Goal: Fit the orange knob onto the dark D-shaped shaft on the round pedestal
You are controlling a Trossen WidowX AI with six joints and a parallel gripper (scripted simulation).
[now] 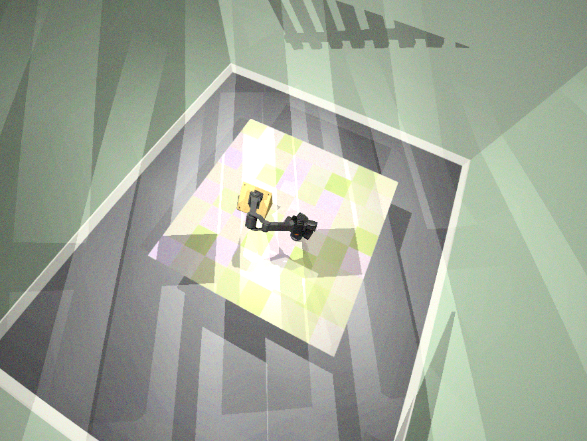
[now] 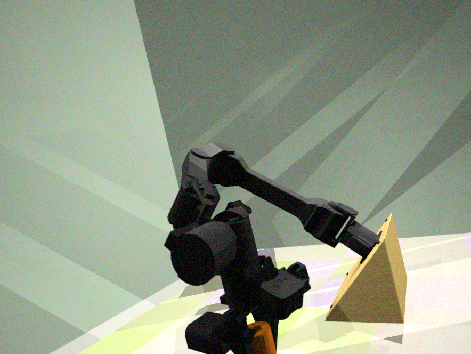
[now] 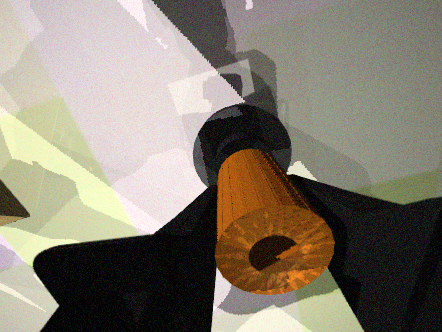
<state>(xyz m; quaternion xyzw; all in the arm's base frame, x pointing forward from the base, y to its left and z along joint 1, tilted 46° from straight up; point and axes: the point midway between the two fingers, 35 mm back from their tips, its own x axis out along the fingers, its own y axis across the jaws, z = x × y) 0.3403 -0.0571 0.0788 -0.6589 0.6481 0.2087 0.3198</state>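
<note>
Fingers clamped around the orange knob [image 1: 295,234] [image 2: 262,337] [image 3: 260,190], the gripper [image 2: 249,327] [image 3: 251,186] works above the pedestal [image 3: 205,159]; full seating and release apparently remain.

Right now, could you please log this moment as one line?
claw: shut on orange knob | knob: at round pedestal | seating: cannot tell | release: not yet done
</note>
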